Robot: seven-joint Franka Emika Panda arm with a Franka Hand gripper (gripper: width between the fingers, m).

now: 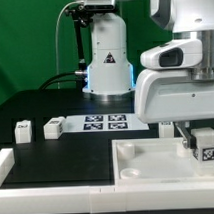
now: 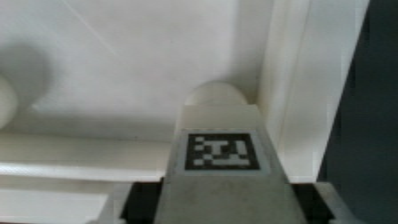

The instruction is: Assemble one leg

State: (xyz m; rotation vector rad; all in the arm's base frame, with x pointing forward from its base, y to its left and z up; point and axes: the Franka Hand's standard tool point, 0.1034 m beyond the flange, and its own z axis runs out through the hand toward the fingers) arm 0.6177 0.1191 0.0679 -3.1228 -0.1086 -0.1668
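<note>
- Closest to the exterior camera runs a long white rail [image 1: 57, 167] along the front edge of the dark surface [image 1: 35, 107].
- Just behind that rail, directly under the tool, lies the large flat white tabletop [image 1: 147, 159], with a round corner socket [image 1: 126, 171] showing on its near side.
- High on the exterior view's right, the robot arm [image 1: 179, 77] reaches down, and its tool [image 1: 203, 144] hangs low over the tabletop's far right part.
- Between the dark fingers [image 2: 143, 200] of the tool sits the leg [image 2: 222, 150], a white block with a black-and-white tag facing the wrist camera; the tool is closed around it, with a finger flat against each side.
- From the wrist, the leg's rounded tip [image 2: 222, 95] points down at the white tabletop close below; whether the tip touches it cannot be told.
- Beside the held leg, a raised white edge [image 2: 294, 90] of the tabletop runs past, with dark surface beyond it.
- Well away from the tool, toward the exterior view's left, two more legs [image 1: 24, 131] [image 1: 53, 126] lie on the dark surface, apart from each other.
- Between those legs and the tool, further back, lies the marker board [image 1: 106, 121] with its tags.
- Behind the marker board stands the white arm base [image 1: 106, 60] before a green backdrop [image 1: 33, 38].
</note>
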